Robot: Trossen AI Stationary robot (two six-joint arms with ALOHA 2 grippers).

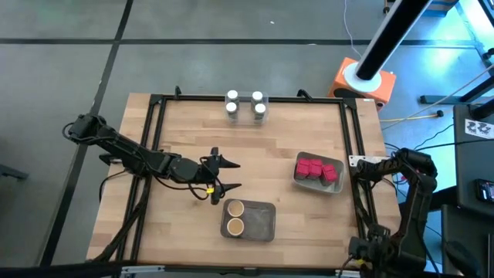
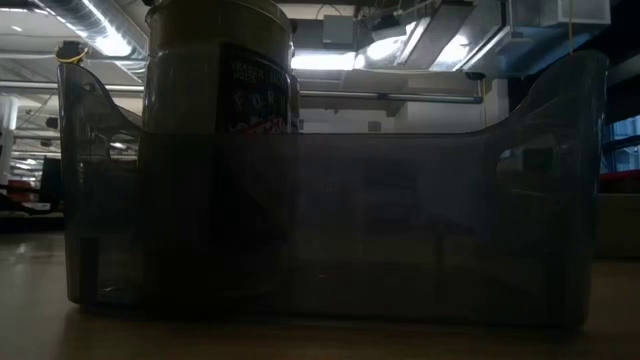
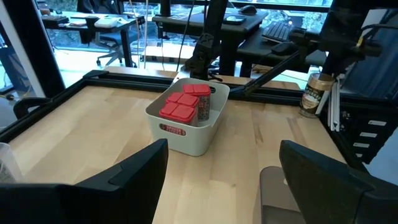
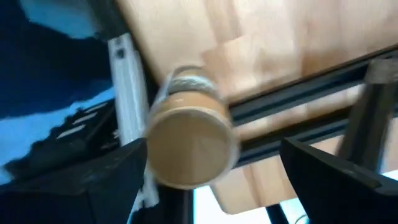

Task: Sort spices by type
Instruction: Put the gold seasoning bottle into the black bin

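Tan-topped jar point(image 4: 189, 146) is seen at the table frame beside the right gripper point(image 1: 369, 164), whose fingers are spread with nothing held, so it could be knocked off that edge by a careless approach. Left gripper point(image 1: 229, 175), jaws apart and empty, is held high up near the grey tray point(image 1: 262, 220) with two brown-topped jars point(image 1: 235, 216); red packs point(image 1: 317, 170) sit right of it, white-capped jars point(image 1: 245, 106) beyond, on pale wood table point(image 1: 185, 123) with desks behind.

Two jars point(image 1: 235, 217) in the near tray point(image 1: 261, 222) (boxy packs point(image 1: 317, 170) in the tray point(image 1: 336, 185) to its right)
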